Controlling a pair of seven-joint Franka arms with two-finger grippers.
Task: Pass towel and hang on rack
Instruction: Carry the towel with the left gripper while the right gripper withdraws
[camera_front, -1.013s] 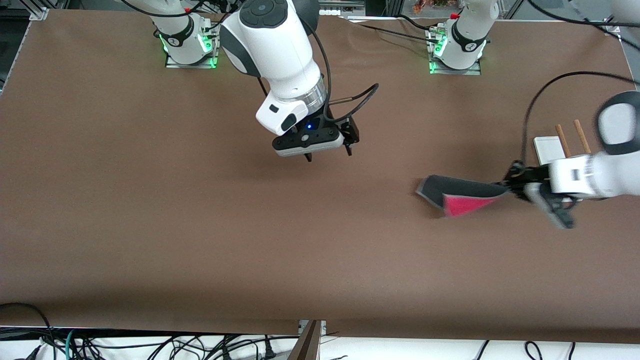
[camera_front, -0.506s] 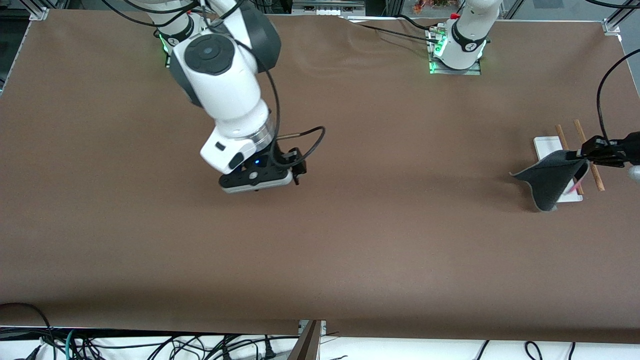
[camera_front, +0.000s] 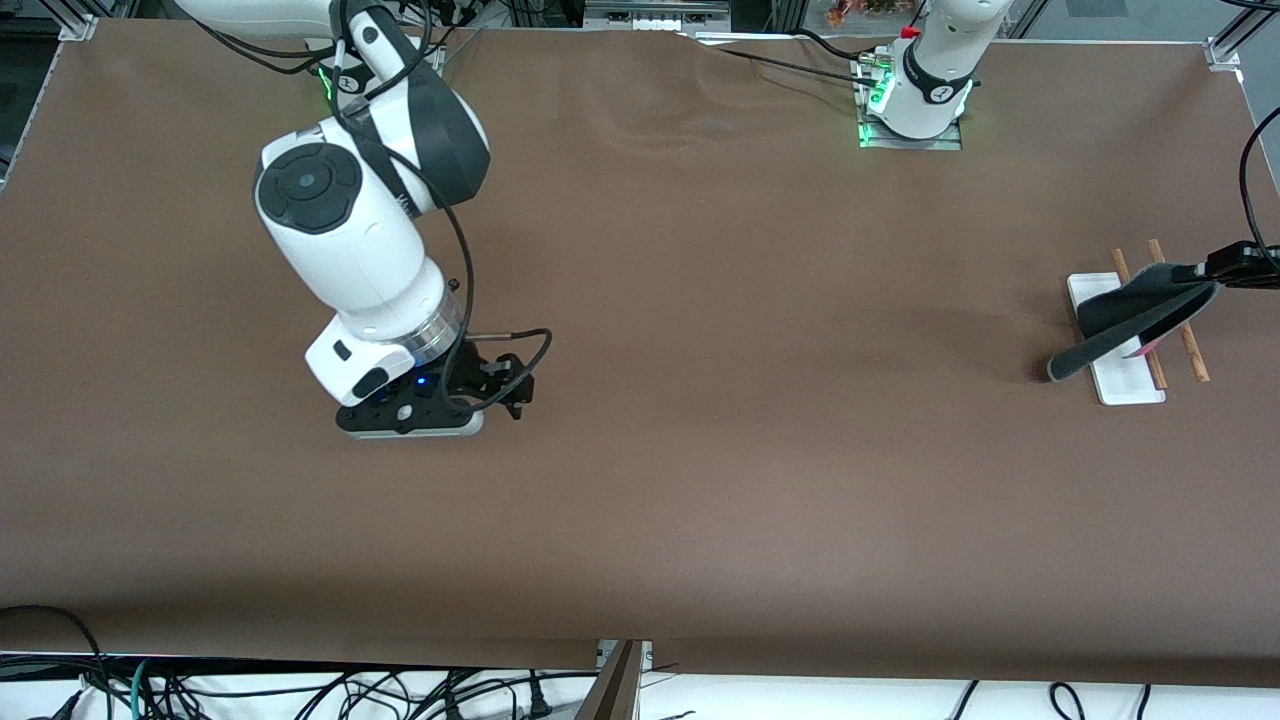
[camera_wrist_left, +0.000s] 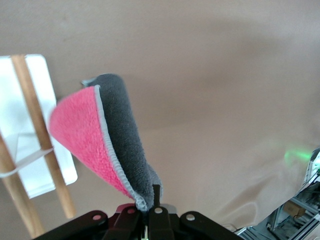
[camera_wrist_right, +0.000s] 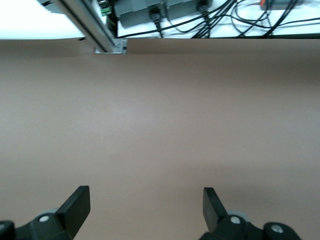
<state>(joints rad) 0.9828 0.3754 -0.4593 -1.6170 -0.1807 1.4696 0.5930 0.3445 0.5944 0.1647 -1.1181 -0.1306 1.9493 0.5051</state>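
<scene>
Left end effector (camera_wrist_left: 149, 220): fingers together, clamped on one edge of the small fuzzy cloth towel (camera_front: 1130, 318); held in the air over the rack, at the surface's edge on the left arm's end.
Towel: bright pink on one face, dark grey on the other, thin grey edging; hangs folded from the grip, grey face outward, pink showing inside the fold in the left wrist view. Its free end droops across the rack's base and out over the bare surface.
Rack (camera_front: 1128, 382): flat white rectangular base with two thin parallel brown wooden rods; stands near the surface's edge at the left arm's end. Whether the towel touches the rods cannot be told.
Right end effector (camera_front: 497, 392): fingers wide apart, holding nothing; high over the brown surface (camera_front: 720, 450) toward the right arm's end, well apart from towel and rack.
</scene>
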